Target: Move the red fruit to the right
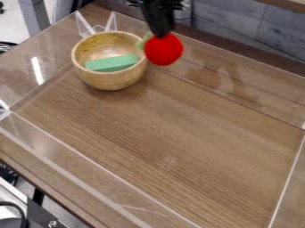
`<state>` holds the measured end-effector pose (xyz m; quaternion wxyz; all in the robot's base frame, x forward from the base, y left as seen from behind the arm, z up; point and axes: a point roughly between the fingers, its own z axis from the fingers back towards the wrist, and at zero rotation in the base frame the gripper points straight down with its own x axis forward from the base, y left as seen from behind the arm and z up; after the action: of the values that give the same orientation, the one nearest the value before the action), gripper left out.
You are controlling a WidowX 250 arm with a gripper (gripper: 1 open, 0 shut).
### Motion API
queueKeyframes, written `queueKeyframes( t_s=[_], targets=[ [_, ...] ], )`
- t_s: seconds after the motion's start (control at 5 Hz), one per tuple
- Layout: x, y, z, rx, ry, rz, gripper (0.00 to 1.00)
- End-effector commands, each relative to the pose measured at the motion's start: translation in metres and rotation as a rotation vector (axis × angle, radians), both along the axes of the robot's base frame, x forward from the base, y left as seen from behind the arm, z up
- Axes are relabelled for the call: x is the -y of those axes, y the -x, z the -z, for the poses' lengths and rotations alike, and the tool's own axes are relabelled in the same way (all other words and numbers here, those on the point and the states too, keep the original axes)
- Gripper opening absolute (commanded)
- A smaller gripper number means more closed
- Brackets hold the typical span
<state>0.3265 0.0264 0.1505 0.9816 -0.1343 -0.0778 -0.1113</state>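
Lab-type setup, clear-walled wood table

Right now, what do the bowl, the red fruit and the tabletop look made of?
Bowl: pale wood, smooth matte, faint grain. Red fruit: probably soft toy material, fuzzy-looking with a green top; unclear. Tabletop: brown wood-grain surface, slight sheen, possibly laminate.

Your gripper hangs over the far edge of the table, a little left of that edge's middle, pointing steeply down. Its dark fingers are closed on the red fruit, which is held above the surface. Only the lower part of your arm is visible at the top of the view.
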Motion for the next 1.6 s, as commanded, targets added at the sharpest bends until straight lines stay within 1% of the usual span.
queueKeyframes(
  t_s=[0.0, 0.4, 0.6, 0.8, 1.0, 1.2, 1.4],
  targets=[
    [0.014, 0.001, -0.029, 0.076, -0.025, 0.018, 0.00],
    [0.054, 0.022, -0.006, 0.061, -0.029, 0.095, 0.00],
    [0.068, 0.030, 0.018, 0.040, -0.043, 0.119, 0.00],
    [0.074, 0.031, 0.036, 0.028, -0.065, 0.155, 0.00],
    [0.074, 0.033, 0.040, 0.030, -0.058, 0.151, 1.00],
    [0.069, 0.029, 0.038, 0.029, -0.052, 0.122, 1.00],
    [0.061, 0.024, 0.036, 0.028, -0.053, 0.085, 1.00]
  ],
)
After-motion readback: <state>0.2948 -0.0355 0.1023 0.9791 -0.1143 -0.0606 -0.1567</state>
